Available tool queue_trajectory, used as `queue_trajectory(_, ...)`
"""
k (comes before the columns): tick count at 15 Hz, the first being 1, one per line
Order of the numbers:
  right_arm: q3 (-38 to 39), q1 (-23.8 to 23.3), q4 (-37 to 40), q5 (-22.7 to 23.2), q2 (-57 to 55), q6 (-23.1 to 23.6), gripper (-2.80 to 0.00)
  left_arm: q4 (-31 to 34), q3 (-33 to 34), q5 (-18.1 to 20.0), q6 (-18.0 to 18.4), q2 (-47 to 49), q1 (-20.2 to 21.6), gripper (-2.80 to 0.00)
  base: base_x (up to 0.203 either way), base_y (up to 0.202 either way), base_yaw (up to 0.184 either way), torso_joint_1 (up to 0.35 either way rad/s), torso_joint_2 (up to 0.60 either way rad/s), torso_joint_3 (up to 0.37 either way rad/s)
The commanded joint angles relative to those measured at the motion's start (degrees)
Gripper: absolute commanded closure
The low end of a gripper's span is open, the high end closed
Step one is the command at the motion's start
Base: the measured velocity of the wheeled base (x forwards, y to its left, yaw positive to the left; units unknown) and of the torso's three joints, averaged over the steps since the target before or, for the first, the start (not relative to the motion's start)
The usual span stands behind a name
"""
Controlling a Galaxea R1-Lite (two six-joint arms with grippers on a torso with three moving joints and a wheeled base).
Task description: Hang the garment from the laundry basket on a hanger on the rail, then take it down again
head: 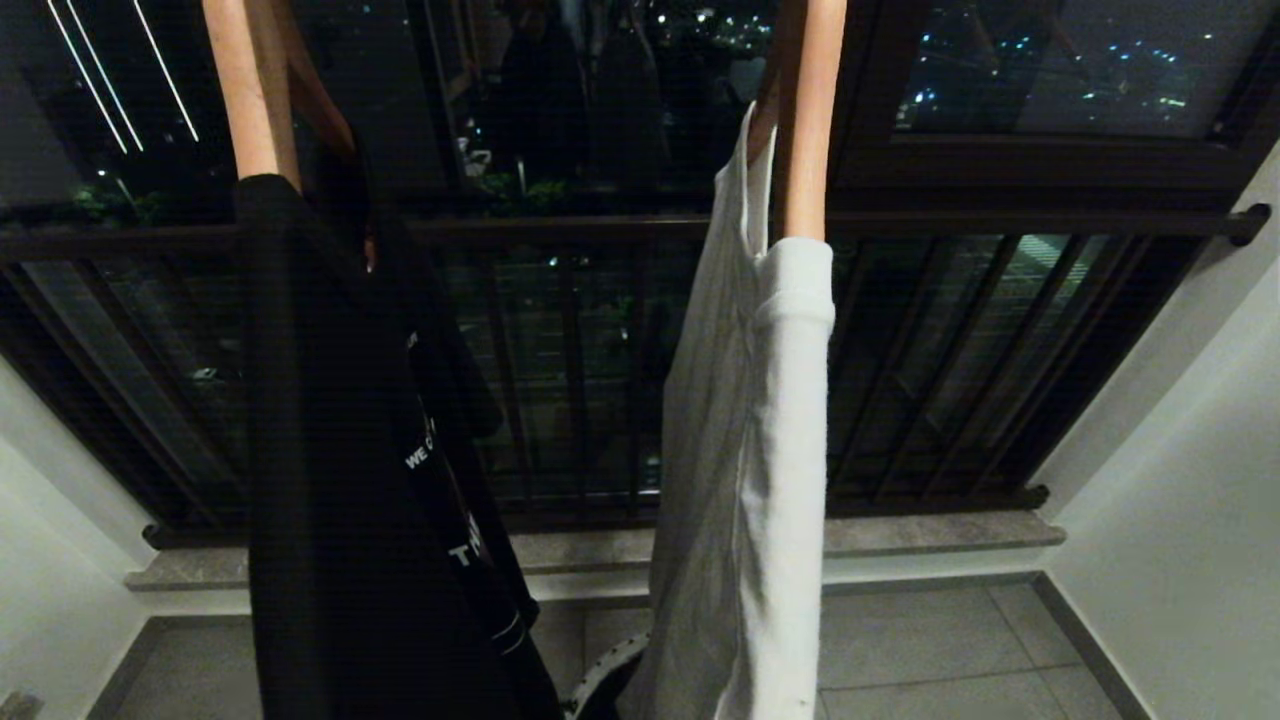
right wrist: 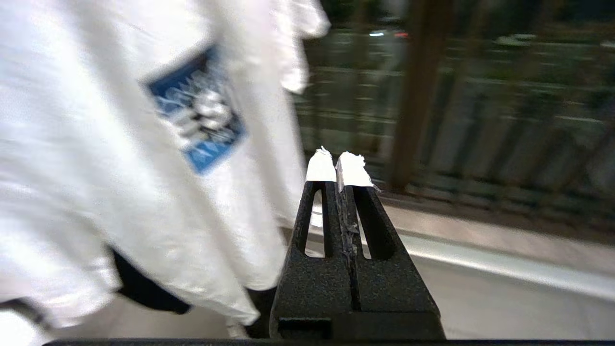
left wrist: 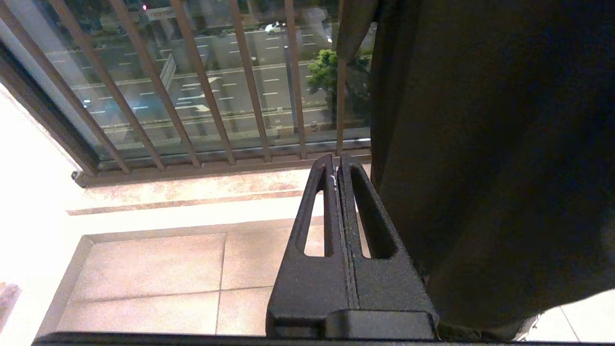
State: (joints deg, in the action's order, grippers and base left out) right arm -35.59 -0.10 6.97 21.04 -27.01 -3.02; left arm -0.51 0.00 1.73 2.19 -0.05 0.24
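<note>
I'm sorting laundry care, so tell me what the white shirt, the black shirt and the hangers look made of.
White shirt: soft matte knit, probably cotton; it drapes in loose folds, with a printed blue patch.
Black shirt: matte fabric with white printed lettering; too dark to judge the weave.
Hangers: smooth pale tan arms, likely wood, though plastic can't be ruled out.

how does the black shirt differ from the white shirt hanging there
The black shirt hangs on the left, the white shirt on the right. The black shirt carries white lettering; the white shirt has a blue printed patch, seen from the right wrist camera. The black shirt covers its wooden hanger higher up than the white shirt does on its hanger. Both hang full length on wooden hangers before the barred window.
</note>
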Motion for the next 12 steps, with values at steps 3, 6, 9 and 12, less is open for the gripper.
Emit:
queue_trajectory(3,-9.5,0.2,0.0,6.4,-11.5,-1.9,0.00,0.0,0.2,0.0,0.0,0.0,0.0,0.00,0.000,0.000,0.000,0.000,0.00,0.000)
queue_trajectory(6,-16.9,0.4,0.0,14.0,-17.9,-5.1,0.00,0.0,0.2,0.0,0.0,0.0,0.0,0.00,0.000,0.000,0.000,0.000,0.00,0.000)
queue_trajectory(9,-23.2,0.7,0.0,20.2,-23.4,-7.9,0.00,0.0,0.2,0.0,0.0,0.0,0.0,0.00,0.000,0.000,0.000,0.000,0.00,0.000)
queue_trajectory(12,-27.7,2.2,-0.4,24.8,-28.0,-8.9,0.00,0.0,0.2,0.0,0.0,0.0,0.0,0.00,0.000,0.000,0.000,0.000,0.00,0.000)
